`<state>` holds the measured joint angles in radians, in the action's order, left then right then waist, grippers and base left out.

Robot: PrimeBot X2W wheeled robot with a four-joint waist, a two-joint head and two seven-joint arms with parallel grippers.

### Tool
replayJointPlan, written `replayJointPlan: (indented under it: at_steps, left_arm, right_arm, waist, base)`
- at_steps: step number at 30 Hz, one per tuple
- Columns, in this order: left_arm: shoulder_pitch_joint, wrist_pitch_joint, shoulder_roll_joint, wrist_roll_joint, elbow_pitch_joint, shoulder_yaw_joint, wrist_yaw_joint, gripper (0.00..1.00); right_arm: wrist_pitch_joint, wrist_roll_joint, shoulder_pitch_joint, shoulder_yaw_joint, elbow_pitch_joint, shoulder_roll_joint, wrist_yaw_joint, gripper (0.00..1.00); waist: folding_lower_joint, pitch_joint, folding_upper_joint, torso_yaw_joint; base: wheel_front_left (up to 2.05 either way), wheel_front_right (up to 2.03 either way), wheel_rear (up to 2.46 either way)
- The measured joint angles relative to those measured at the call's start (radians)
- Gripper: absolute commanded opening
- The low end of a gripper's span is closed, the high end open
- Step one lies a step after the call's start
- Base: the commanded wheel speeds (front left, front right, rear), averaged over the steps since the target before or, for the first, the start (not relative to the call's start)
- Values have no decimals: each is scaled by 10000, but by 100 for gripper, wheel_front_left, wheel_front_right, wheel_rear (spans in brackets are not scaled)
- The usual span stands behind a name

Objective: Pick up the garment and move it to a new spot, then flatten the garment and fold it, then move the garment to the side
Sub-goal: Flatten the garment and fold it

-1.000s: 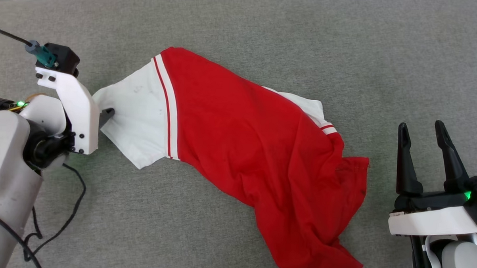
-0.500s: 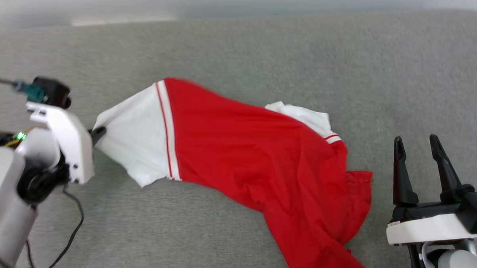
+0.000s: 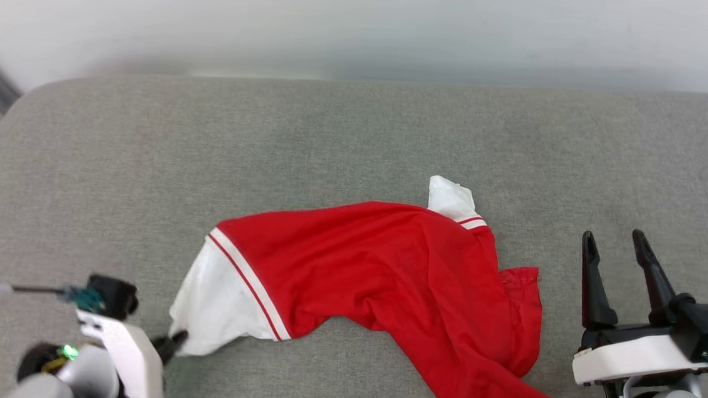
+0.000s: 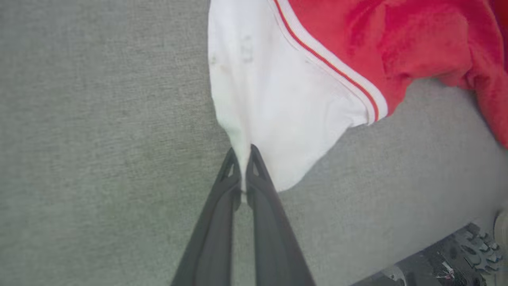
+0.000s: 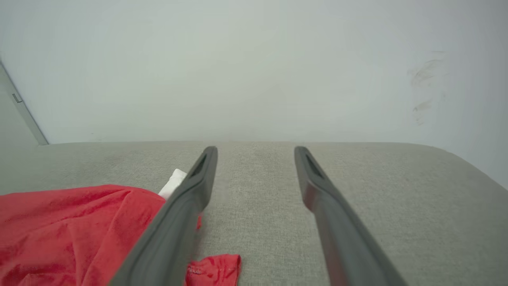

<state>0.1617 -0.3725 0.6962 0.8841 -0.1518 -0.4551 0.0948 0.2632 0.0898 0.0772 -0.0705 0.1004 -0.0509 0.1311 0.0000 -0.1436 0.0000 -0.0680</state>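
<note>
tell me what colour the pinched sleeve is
White sleeve, red-and-white stripe along one edge; best in the left wrist view.

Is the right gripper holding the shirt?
No, the right gripper has its jaws wide apart above the bare grey surface, and the shirt lies beside it.

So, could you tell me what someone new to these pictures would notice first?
The bright red garment catches the eye first, lying rumpled across the middle of the grey cushioned surface, with a white sleeve trailing toward the lower left. The left gripper is pinched shut on that sleeve's edge. The right gripper stands open and holds nothing, just right of the garment.
</note>
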Motion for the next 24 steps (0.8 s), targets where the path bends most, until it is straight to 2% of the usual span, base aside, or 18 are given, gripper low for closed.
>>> replayJointPlan:
  at_steps: [1, 2, 3, 8, 15, 17, 21, 24]
  left_arm:
    - [-150, 119, -111, -59, 63, -71, -69, 30]
    - [-272, 295, -230, -151, 115, -157, -113, 92]
    - [-365, 522, -366, -247, 171, -207, -136, 100]
    - [-313, 2251, -949, -738, 221, 119, -370, 100]
    - [-88, 5394, -1083, -2123, 472, 773, -790, 100]
    - [-133, 5937, -1154, -2429, 646, 951, -1039, 100]
    - [-477, 6312, -1523, -3193, 1331, 1475, -1718, 100]
    - [-704, 6326, -2025, -3827, 2050, 1768, -1919, 100]
  right_arm:
    - [0, -13, -27, 8, 35, 0, 0, 100]
    - [0, -13, -52, 4, 67, -2, 0, 100]
    - [0, -15, -57, 0, 94, -2, 0, 100]
    - [0, -105, -81, 8, 194, -2, 0, 100]
    - [-17, -198, -168, 98, 132, -2, 0, 100]
    - [-213, -209, -168, 161, 21, -2, 0, 100]
    - [-1595, -82, -49, 527, -301, -104, 0, 100]
    - [-3450, 109, 593, 1154, -608, -838, 0, 100]
  waist:
    - [-1, 40, 0, -25]
    - [-1, 76, 0, -47]
    - [0, 109, 0, -66]
    - [0, 289, 0, -162]
    - [-1, 548, 0, -233]
    - [-1, 592, 0, -262]
    - [-2, 553, 0, -395]
    - [-1, 406, 0, -557]
  base:
    - [0, 0, 0]
    - [0, 0, 0]
    - [0, 0, 0]
    - [0, 0, 0]
    - [0, 0, 0]
    - [0, 0, 0]
    - [0, 0, 0]
    - [0, 0, 0]
